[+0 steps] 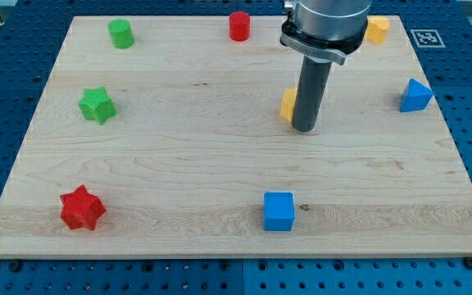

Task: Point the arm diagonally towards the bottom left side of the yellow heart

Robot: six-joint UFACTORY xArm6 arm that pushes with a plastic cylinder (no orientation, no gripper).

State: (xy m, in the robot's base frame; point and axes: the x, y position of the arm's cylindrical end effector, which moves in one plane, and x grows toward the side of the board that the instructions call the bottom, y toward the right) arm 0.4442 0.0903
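A yellow block (288,104), mostly hidden behind the rod so its shape cannot be made out, sits right of the board's middle. My tip (304,128) rests on the board just right of and slightly below that block, touching or nearly touching it. A second yellow block (376,29) lies at the top right, partly hidden by the arm's body.
A green cylinder (121,34) and a red cylinder (239,26) stand along the top edge. A green star (97,105) is at the left, a red star (82,208) at the bottom left, a blue cube (279,211) at the bottom middle, and a blue block (415,96) at the right edge.
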